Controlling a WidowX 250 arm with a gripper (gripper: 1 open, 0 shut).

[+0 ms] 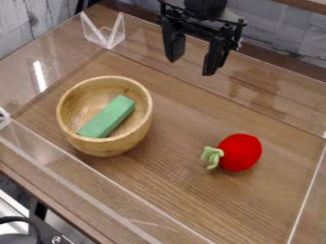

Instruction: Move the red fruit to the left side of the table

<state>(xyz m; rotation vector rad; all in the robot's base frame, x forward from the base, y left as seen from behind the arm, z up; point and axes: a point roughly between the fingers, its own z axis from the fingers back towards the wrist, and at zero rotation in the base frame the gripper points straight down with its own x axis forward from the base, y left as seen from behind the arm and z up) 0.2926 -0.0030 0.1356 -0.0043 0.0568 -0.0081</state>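
The red fruit [238,152], small and round with a light-green leafy stem on its left, lies on the brown wood-grain table [166,195] toward the front right. My gripper [192,53], black, hangs above the back middle of the table and points down. Its fingers stand apart with nothing between them. It is well behind and above the fruit and touches nothing.
A round light-wood bowl [76,138] holding a green rectangular block [107,115] sits on the left half of the table. Clear acrylic walls [102,31] edge the table on all sides.
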